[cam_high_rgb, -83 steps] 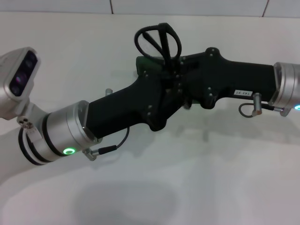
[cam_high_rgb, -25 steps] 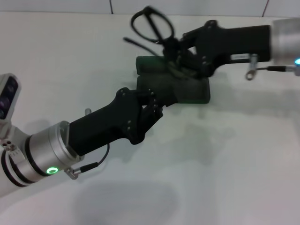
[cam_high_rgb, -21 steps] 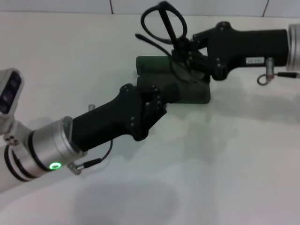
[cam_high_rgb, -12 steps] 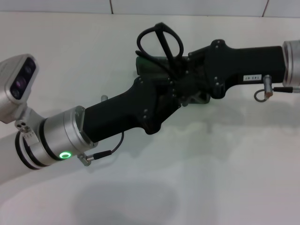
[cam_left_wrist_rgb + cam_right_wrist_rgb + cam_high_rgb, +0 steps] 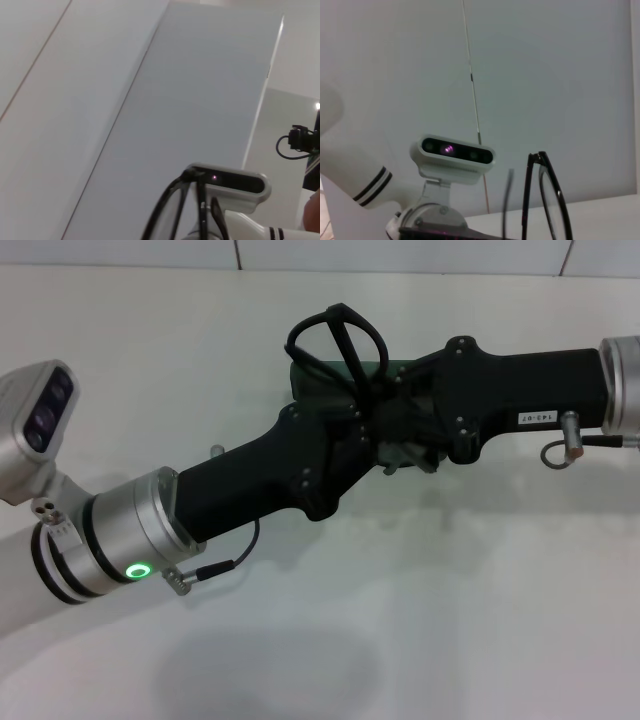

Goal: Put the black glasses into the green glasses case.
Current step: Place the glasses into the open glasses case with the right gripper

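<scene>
- Head view: both arms meet over the middle of the white bench (image 5: 480, 620). One pair of black glasses (image 5: 335, 345) stands up out of the tangle, lenses upward. One green glasses case (image 5: 310, 380) lies under the arms, only its far left corner showing.
- The left hand (image 5: 350, 435) reaches in from the near left and the right hand (image 5: 395, 425) from the right, and they overlap at the glasses. Which of them grips the frame I cannot tell, since the black housings hide the fingers, but the left hand stands nearly shut and the right only a little open.
- What has changed: a second ago the right hand carried the glasses higher and farther back, with the open case plainly in view and the left hand nearer. Since then the left arm has pushed forward, the right has come down and nearer, and the arms now cover almost the whole case.
- My reading is that the glasses sit right over the case but not yet in it, as the lenses are upright above the arms.
- Left wrist view: one pair of glasses (image 5: 192, 210) rises from the lower edge, with the other arm's camera housing (image 5: 230, 181) behind it.
- Right wrist view: the same glasses (image 5: 545, 200) seen edge-on, beside the opposite arm's camera housing (image 5: 452, 150). No case shows in either wrist view.
</scene>
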Action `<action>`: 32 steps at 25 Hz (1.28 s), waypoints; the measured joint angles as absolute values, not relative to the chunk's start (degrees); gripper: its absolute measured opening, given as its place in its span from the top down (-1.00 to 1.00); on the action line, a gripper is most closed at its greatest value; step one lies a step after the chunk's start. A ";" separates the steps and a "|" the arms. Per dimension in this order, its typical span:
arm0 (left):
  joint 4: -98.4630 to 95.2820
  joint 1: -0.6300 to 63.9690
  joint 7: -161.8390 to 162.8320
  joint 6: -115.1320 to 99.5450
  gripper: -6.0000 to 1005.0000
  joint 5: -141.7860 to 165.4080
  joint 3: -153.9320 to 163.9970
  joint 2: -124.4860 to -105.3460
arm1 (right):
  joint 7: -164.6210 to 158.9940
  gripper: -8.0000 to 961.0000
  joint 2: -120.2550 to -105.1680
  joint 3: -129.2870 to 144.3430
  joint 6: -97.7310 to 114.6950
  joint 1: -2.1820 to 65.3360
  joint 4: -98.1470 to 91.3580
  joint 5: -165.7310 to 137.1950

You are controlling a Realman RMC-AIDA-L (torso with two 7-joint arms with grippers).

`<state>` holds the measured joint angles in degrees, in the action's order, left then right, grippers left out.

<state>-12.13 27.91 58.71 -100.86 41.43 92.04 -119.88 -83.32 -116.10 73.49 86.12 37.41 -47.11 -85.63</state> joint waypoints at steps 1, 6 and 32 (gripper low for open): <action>-12.11 27.91 58.71 -100.73 0.92 41.39 92.03 -119.88 | -83.32 0.60 -116.08 73.47 86.31 37.43 -47.00 -85.46; -12.11 27.81 58.71 -100.53 0.92 41.31 92.02 -119.88 | -83.32 0.60 -115.95 73.22 86.55 37.45 -46.55 -85.25; -12.62 21.97 58.29 -110.37 0.92 41.11 86.39 -116.40 | -128.26 0.57 -113.80 70.60 93.58 37.34 -69.60 -131.13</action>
<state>-12.62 21.97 58.29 -110.37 41.11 86.39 -116.40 -128.26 -113.80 70.60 93.58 37.34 -69.60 -131.13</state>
